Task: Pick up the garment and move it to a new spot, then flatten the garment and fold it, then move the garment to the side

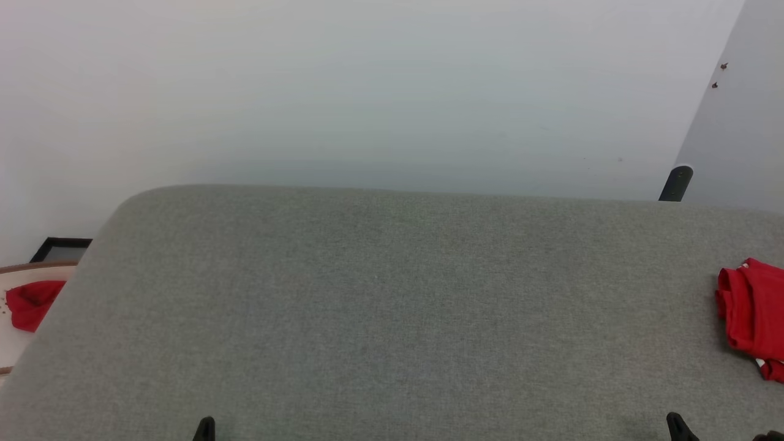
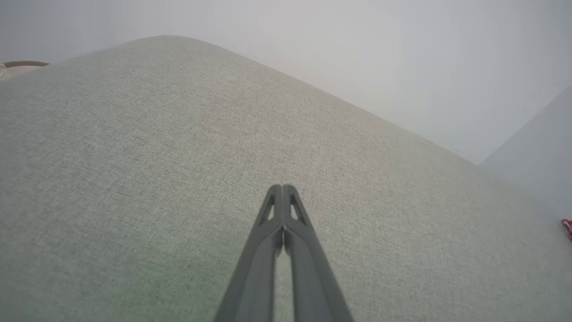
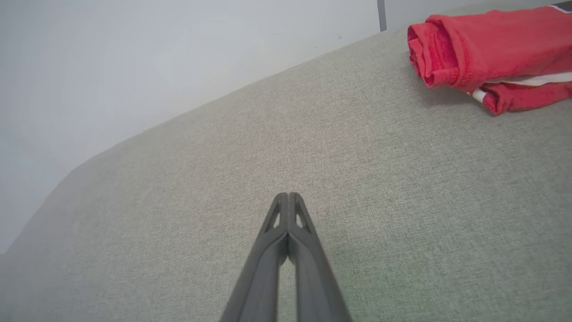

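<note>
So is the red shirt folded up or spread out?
Folded. The garment lies as a compact bundle on the grey cushion, red layers stacked, a white strip peeking between them.

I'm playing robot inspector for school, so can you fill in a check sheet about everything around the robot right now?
Surface: grey fabric surface, flat, mostly bare.
Job's things: garment, red with a bit of white trim, lies in a folded bundle at the surface's right edge; nothing holds it.
Clutter: small red cloth on a pale round table beside the surface, on the left.
Grippers: left gripper shut, holding nothing, over bare fabric; right gripper shut, holding nothing, apart from the garment.
Cables: nothing seen.
Surroundings: plain pale wall; black frame low on the left; dark post behind the surface on the right.
</note>
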Controlling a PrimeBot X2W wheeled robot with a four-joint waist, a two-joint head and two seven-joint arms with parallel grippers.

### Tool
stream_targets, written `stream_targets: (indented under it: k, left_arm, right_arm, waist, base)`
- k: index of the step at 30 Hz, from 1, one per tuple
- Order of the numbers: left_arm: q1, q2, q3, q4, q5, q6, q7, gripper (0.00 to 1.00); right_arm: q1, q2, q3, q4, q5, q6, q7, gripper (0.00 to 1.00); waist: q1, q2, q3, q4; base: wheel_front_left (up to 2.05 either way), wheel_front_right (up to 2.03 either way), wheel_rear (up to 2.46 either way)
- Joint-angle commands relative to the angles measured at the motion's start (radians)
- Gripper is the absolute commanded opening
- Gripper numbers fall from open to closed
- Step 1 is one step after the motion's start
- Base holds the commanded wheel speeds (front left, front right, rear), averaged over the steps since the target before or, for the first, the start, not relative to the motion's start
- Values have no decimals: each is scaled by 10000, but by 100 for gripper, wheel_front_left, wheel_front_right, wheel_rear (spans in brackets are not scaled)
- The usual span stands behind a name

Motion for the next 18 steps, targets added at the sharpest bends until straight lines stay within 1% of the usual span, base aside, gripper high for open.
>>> stream_targets:
  k: [1,18]
  left_arm:
    - [-323,38,52,-200,-431,-4,66,0]
    - [-836,-122,143,-342,-3002,-9,747,0]
  right_arm:
    - [-322,-20,1,-101,417,0,20,0]
    - [-950,44,10,109,2966,-1,172,0]
  waist:
    - [0,0,17,-16]
    - [0,0,181,-160]
  base:
    - [0,0,0]
    - [0,0,0]
